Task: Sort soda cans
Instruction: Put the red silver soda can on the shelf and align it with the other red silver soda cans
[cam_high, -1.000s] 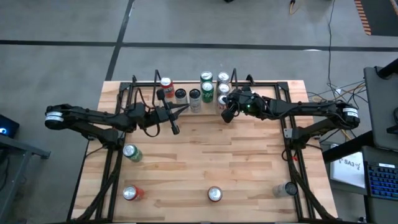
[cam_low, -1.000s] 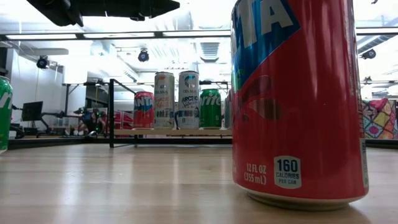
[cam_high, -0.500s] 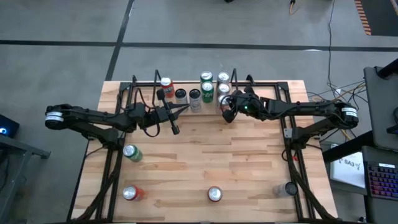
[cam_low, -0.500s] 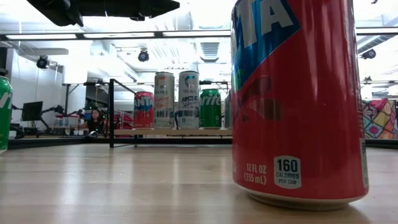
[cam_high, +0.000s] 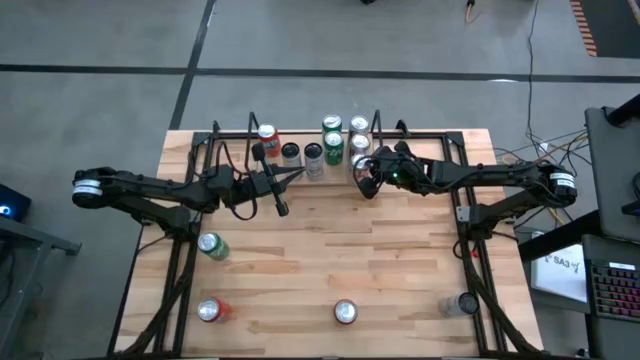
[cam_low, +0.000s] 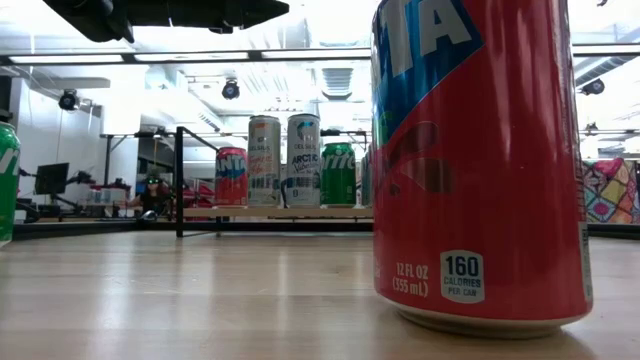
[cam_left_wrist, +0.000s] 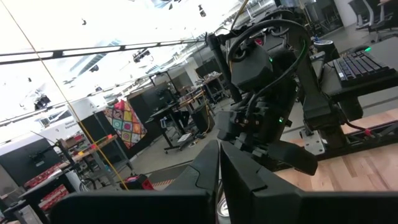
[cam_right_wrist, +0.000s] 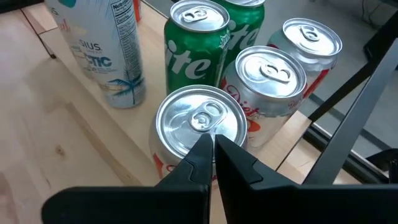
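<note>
Several soda cans stand upright in a cluster at the table's far edge (cam_high: 332, 148); in the right wrist view these are green cans (cam_right_wrist: 196, 46), silver-white cans (cam_right_wrist: 268, 81) and a tall white can (cam_right_wrist: 102, 50). My right gripper (cam_right_wrist: 212, 142) is shut, slanting down over the nearest silver-topped can (cam_right_wrist: 198, 119), also seen in the high view (cam_high: 357, 163). My left gripper (cam_high: 296, 174) is shut, held above the table left of the cluster, pointing toward the right arm. Loose cans stand near the front: green (cam_high: 211, 245), red (cam_high: 210, 311), red (cam_high: 345, 313), silver (cam_high: 461, 303). My right gripper's shut fingertips (cam_right_wrist: 203, 144) stand over the near rim of the silver-topped can's lid (cam_right_wrist: 186, 134), coming from the near side and slanting down. Whether they touch the lid I cannot tell. The can stands upright on a raised wooden shelf.
Black metal frames (cam_high: 215, 150) flank the table's left and right sides and far edge. In the low view a red can (cam_low: 480, 160) stands close to the camera and a green can (cam_low: 5, 180) at the left. Bare wood lies mid-table (cam_high: 330, 240).
My right gripper has tipped its fingers further down and sunk slightly, staying shut. The cans have not moved.
</note>
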